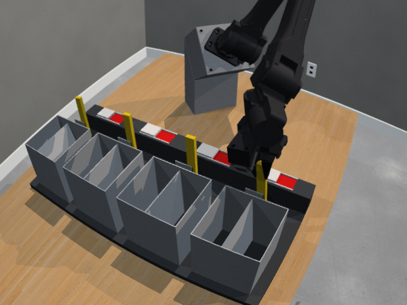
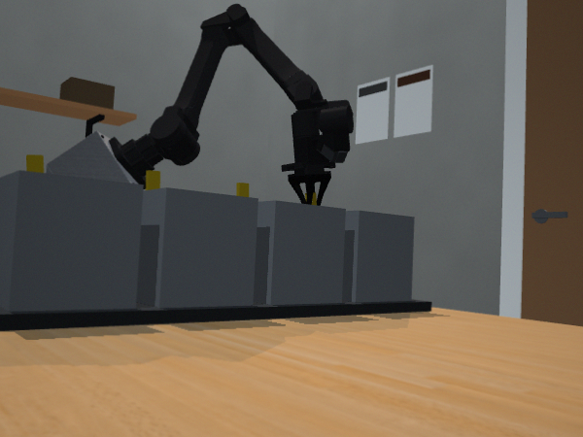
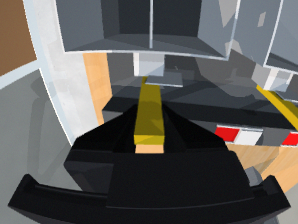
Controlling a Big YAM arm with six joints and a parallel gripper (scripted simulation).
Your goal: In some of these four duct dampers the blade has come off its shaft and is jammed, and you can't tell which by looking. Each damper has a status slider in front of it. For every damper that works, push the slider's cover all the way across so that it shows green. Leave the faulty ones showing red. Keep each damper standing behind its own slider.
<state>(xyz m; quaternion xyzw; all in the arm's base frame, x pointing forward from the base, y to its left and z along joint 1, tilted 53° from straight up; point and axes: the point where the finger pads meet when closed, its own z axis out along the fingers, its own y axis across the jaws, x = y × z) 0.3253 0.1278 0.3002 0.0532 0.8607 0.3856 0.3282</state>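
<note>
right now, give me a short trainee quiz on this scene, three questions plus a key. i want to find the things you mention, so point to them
1. True or false: every status slider [image 1: 286,181] [image 3: 227,133] in the top view shows green.
2. Fill in: the top view shows ___ grey dampers [image 1: 146,230] [image 2: 306,252] [image 3: 82,25].
3. In the top view, which yellow lever is the gripper [image 1: 264,173] [image 2: 311,201] [image 3: 149,109] at: a) far left, b) second from left, c) far right?
Key: 1 false; 2 four; 3 c

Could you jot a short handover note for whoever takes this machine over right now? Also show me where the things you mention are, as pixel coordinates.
Gripper [image 1: 265,169] [image 2: 311,201] [image 3: 149,109]: fingers look shut on the rightmost damper's yellow lever [image 1: 261,186] [image 2: 314,198] [image 3: 150,107], seen from the top.
Job's things: four dampers [image 1: 149,237] [image 2: 209,248] [image 3: 85,25], each behind its slider [image 1: 165,136] [image 3: 249,136].
Done: no slider shows green; all four show red.
Left: find which dampers work, then slide only their covers across. Faults can't be judged from these pictures.
</note>
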